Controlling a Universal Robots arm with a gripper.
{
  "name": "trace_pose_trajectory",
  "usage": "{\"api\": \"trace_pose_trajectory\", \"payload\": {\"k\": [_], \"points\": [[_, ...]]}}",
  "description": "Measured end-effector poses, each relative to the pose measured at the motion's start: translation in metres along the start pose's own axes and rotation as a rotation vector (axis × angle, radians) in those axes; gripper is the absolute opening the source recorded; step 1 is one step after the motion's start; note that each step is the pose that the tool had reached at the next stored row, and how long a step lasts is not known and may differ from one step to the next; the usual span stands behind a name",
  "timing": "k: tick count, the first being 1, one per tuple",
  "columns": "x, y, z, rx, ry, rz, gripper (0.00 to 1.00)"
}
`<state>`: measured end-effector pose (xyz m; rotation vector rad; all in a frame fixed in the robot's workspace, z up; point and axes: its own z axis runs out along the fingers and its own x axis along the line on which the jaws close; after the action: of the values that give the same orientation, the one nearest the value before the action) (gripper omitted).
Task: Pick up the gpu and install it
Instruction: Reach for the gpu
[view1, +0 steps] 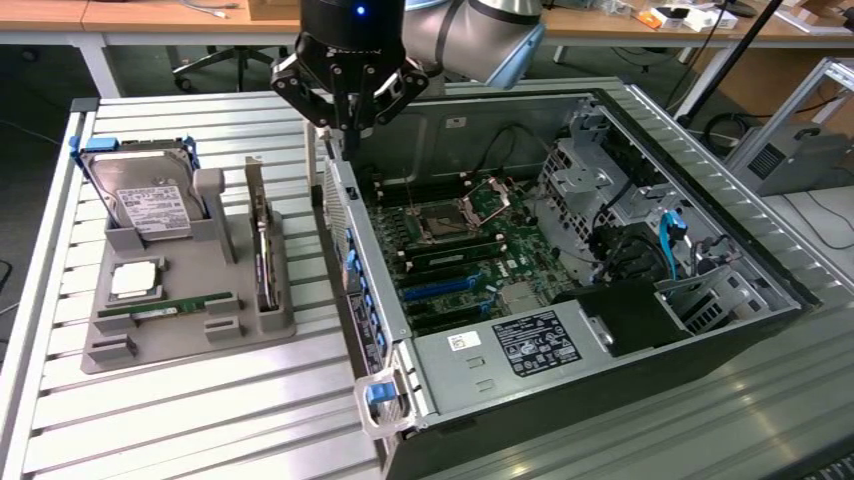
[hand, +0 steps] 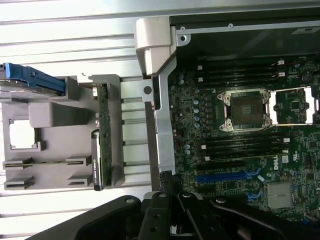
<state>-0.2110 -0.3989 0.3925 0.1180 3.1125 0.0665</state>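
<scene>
The gpu (view1: 267, 255) stands edge-on in a slot of the grey holder (view1: 200, 340), a thin dark card with a silvery edge, at the exterior view's left of the open computer case (view1: 747, 250). In the wrist view the gpu (hand: 101, 135) is a narrow strip in the holder (hand: 60, 135). My gripper (view1: 344, 126) hangs shut and holds nothing, above the case's wall nearest the holder and apart from the gpu. Its dark fingers (hand: 169, 192) meet over that case edge. Inside lies the motherboard (view1: 441, 260) with a blue slot (hand: 227, 176).
The holder also carries a silver hard drive (view1: 147, 200) with blue clips, a square chip (view1: 136, 280) and a green memory stick (view1: 167, 305). All of it rests on a slatted metal table (view1: 200, 420). Drive cages and cables fill the case's side at the exterior view's right.
</scene>
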Motion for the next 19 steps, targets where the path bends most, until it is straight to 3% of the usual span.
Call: {"api": "trace_pose_trajectory", "payload": {"k": [19], "points": [[0.0055,-0.0004,-0.0001,0.0002,0.0000,0.000,0.11]]}}
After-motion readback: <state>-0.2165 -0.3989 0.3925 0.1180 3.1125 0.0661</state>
